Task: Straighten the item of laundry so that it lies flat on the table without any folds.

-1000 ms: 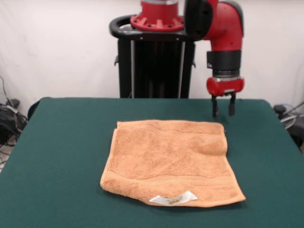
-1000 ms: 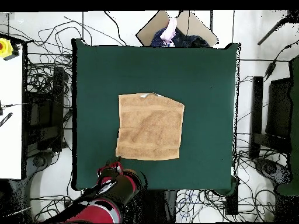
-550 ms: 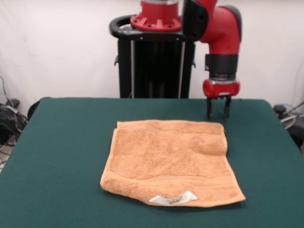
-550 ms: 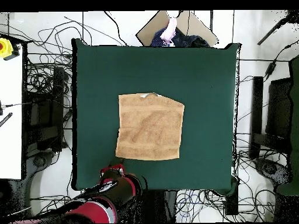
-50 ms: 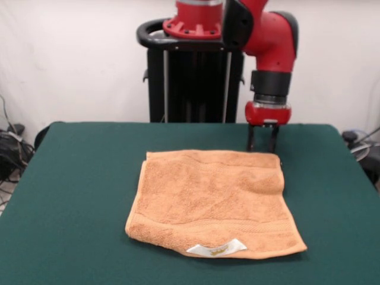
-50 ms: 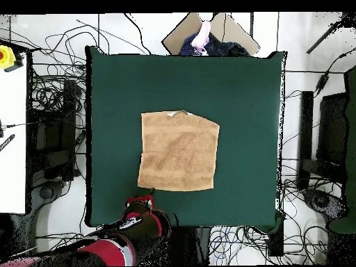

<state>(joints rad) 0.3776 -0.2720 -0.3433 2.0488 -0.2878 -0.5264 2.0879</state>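
The item of laundry (image 5: 214,202) is an orange-tan terry towel lying on the green table (image 5: 77,196), with a white label at its near edge. A fold runs along its right side near the far corner. In the overhead view the towel (image 6: 179,151) sits mid-table. My gripper (image 5: 262,144) hangs just above the towel's far right corner, open, with nothing between its fingers. From overhead the gripper (image 6: 141,203) shows below the towel's lower left corner.
The robot's black pedestal (image 5: 193,77) stands behind the table. Cables and equipment lie on the floor around the table (image 6: 257,83). A cardboard box (image 6: 208,33) with pink and dark cloths on it sits past the table's top edge.
My gripper has moved left in the front view, closer to the towel's far right corner. The towel has not moved.
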